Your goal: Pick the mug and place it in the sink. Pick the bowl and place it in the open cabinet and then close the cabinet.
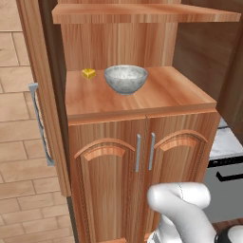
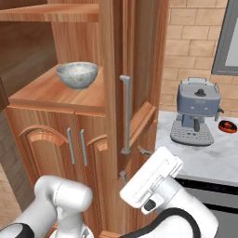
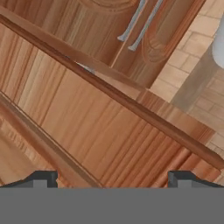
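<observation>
- Bowl (image 1: 126,79), speckled grey-white, stands upright on the lower inner shelf of the open cabinet (image 1: 142,99) in the left base view, roughly mid-shelf. A small yellow block (image 1: 88,73) sits just beside the bowl, on its left and slightly further back. Another shelf board runs above the bowl. Below the bowl's shelf are two arched-panel doors (image 1: 111,180) with paired silver handles. Part of the white arm (image 1: 182,209) rises at the bottom, well below the bowl.
- Right base view shows the bowl from the other side, on the same shelf, near its middle. To the bowl's right, the cabinet's tall open door (image 2: 135,93) stands edge-on, its long silver bar handle (image 2: 125,114) facing the camera. The arm's white hand sits low, below that handle. Further right of the bowl, past the door, a grey coffee machine (image 2: 195,111) and a small orange-red dish (image 2: 227,125) rest on a pale counter (image 2: 209,158).
- Hand view faces reddish-brown wood panels close up, with the arched doors' silver handles near the top. The gripper (image 3: 112,180) has its two dark fingertips (image 3: 41,179) spread wide apart, gripping nothing.
</observation>
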